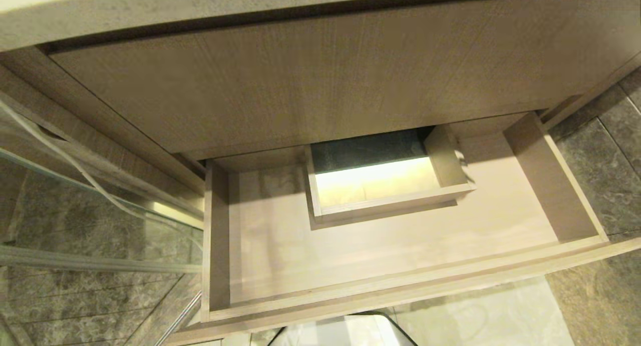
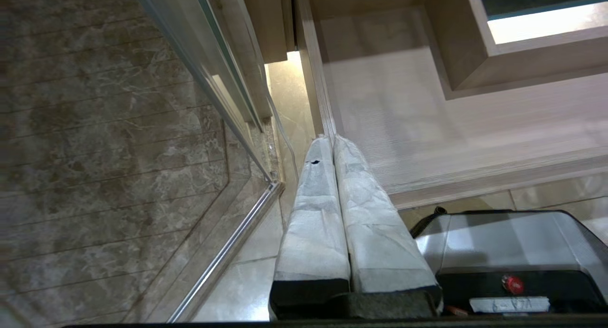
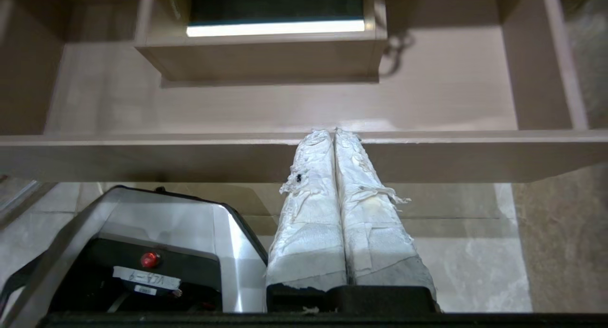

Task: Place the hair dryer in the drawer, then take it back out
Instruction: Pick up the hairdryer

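The drawer point(image 1: 410, 291) stands pulled out below the taller wood-grain panel. Its light-brown floor holds nothing, and a boxed rectangular cutout point(image 1: 385, 206) sits at mid-back. The hair dryer is out of view in all three views. My left gripper point(image 2: 330, 138) hangs shut in front of the drawer's left corner point(image 2: 327, 124), white-wrapped fingers pressed together. My right gripper point(image 3: 334, 131) is shut too, its tips level with the drawer's front rail point(image 3: 190, 152), with nothing between the fingers. Neither gripper shows in the head view.
A tall wood-grain panel point(image 1: 300, 75) rises behind the drawer under a pale countertop edge point(image 1: 150, 15). A glass shower partition point(image 1: 90, 196) with a metal rail point(image 2: 228, 247) stands to the left. My silver-and-black base point(image 3: 156, 242) sits below the drawer front. Grey marble tiles point(image 1: 601, 186) lie to the right.
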